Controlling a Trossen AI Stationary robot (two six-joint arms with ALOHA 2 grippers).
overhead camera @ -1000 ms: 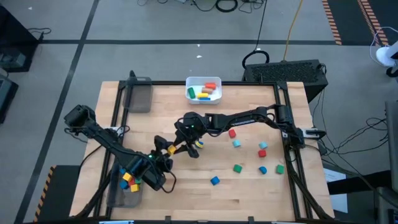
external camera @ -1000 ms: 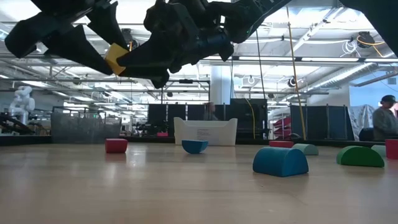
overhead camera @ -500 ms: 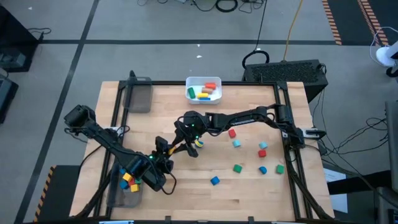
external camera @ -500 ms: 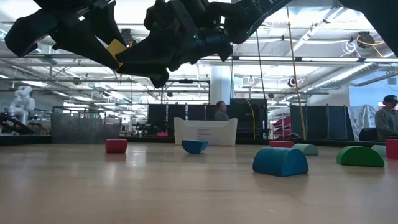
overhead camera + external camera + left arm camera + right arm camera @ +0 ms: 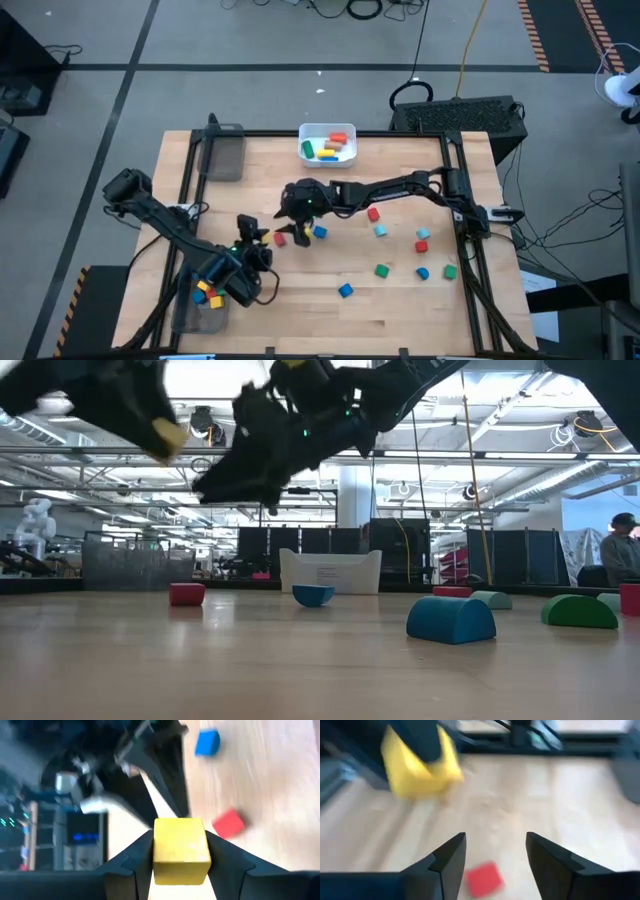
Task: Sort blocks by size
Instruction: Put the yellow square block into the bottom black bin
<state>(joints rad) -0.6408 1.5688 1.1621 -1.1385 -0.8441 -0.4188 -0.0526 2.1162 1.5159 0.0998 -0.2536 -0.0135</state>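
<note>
Left gripper (image 5: 180,851) clamped on a yellow cube (image 5: 180,851), fingers pressed to two opposite faces, held in the air above the surface (image 5: 300,300); in the high view the same gripper (image 5: 252,232) sits left of centre with the cube (image 5: 262,235) at its tip. Right gripper (image 5: 495,851) just beside it over the middle of the surface (image 5: 296,227), fingers spread apart with nothing between them, seen in the right wrist view facing the yellow cube (image 5: 417,762) across a small gap. Below, resting on the wood: a red block (image 5: 484,877) under the right gripper, also caught in the left wrist view (image 5: 228,823) with a blue block (image 5: 207,742) farther off. More blocks scattered on the right half: red (image 5: 374,214), pale blue (image 5: 381,231), red and blue near the right rail (image 5: 422,240), green (image 5: 382,270), blue (image 5: 345,290), green (image 5: 450,271). White bin (image 5: 306,132) at the far edge holding several coloured pieces. Grey tray (image 5: 183,318) at the near left corner with red, yellow and blue cubes inside, partly hidden by the left arm, so probably more than can be counted.
</note>
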